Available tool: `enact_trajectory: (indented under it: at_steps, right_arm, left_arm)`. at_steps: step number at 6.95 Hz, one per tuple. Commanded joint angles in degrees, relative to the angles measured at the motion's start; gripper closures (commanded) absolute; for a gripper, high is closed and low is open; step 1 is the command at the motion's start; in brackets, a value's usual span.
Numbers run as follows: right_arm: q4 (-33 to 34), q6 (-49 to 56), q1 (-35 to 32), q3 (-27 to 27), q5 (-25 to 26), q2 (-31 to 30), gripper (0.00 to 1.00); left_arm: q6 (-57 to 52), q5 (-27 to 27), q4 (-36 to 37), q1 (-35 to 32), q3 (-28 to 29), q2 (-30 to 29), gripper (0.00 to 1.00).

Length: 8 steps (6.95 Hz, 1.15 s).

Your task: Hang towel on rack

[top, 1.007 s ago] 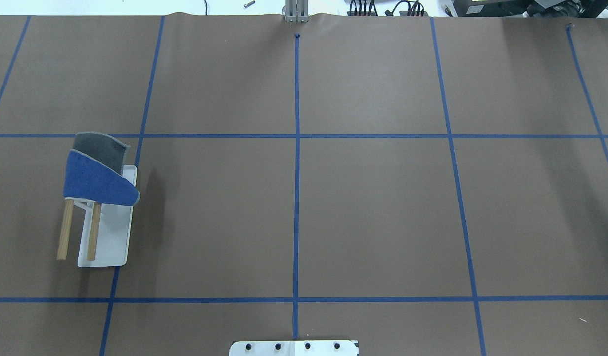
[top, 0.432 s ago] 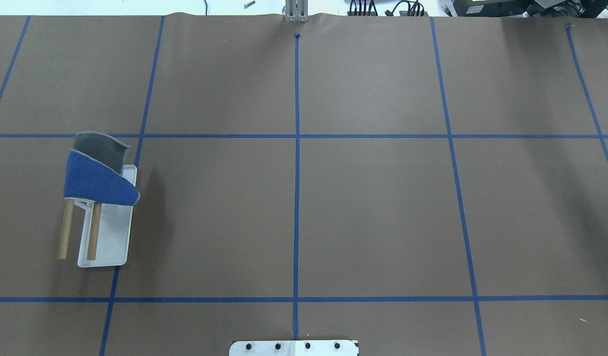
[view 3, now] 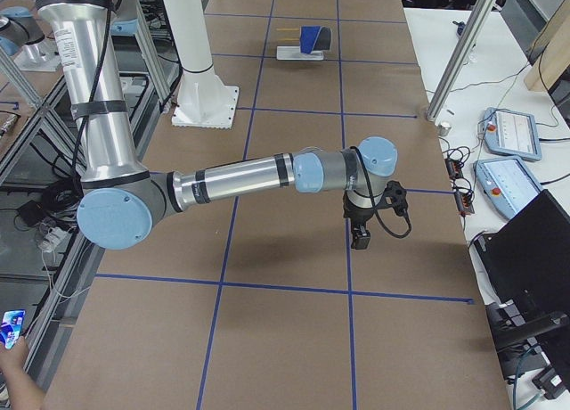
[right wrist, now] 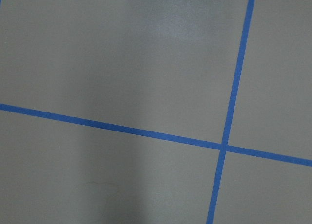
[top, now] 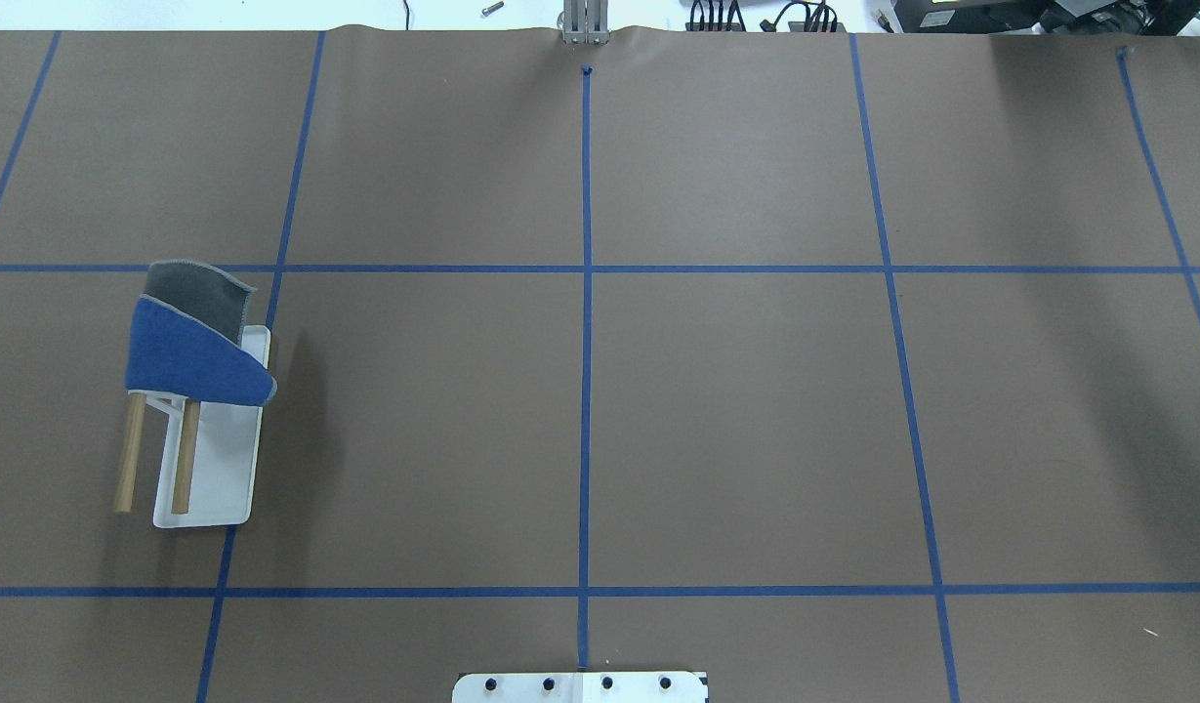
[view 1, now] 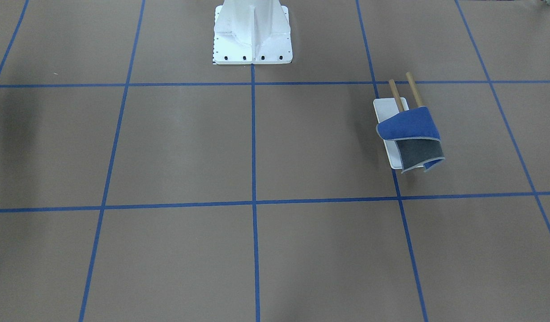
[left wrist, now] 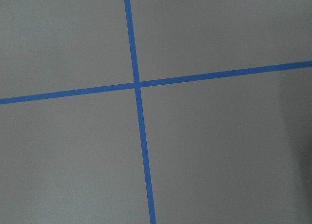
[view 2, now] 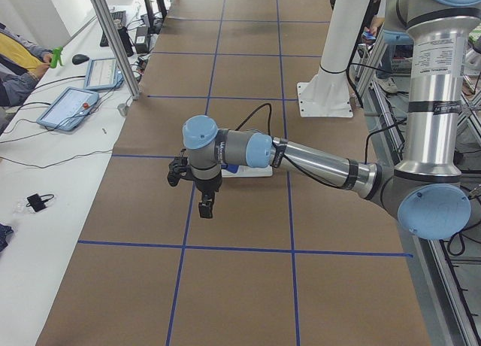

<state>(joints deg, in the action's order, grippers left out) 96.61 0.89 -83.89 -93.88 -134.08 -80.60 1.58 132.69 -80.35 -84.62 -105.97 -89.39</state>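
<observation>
Left gripper (view 2: 204, 207): points straight down above the tabletop (top: 736, 420) with no cloth in it. It shows only from the side, so I cannot tell how wide its jaws stand.
Right gripper (view 3: 361, 238): also points down over bare tabletop and carries nothing. Again I cannot tell its opening.
Towel (top: 189, 356): draped across the far ends of both bars (top: 183, 459), blue face up, with a grey flap hanging past the end. It is on the robot's left side, well apart from both grippers.
Rack (top: 224, 478): white tray flat on the tabletop, with the near ends of the bars bare.
Handling: probably light and limp, so it would sag from any pinch and could slide on smooth wood. The stitched edge of the grey flap looks the best hold. The rack seems light enough to shift under a tug.
Left arm: stretched low, forearm near level, wrist bent down.
Right arm: much the same pose.
Progress: the hanging looks done, though skewed.
</observation>
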Motion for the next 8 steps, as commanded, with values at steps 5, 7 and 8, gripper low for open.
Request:
enact_trajectory:
  at_steps: [5,7,8]
  right_arm:
    - [-0.4,-0.5,0.0,-2.5,-3.2,-1.7,0.0]
    - [-0.5,-0.9,0.7,-3.4,-3.3,-1.6,0.0]
    - [0.2,-1.0,0.7,-5.3,-3.9,-2.0,0.0]
  left_arm:
    - [0.2,1.1,-2.3,0.1,0.2,0.0,0.02]
    - [3.3,1.0,-3.4,0.1,0.1,-0.2,0.02]
    - [3.6,1.0,-6.0,0.1,0.8,0.4,0.02]
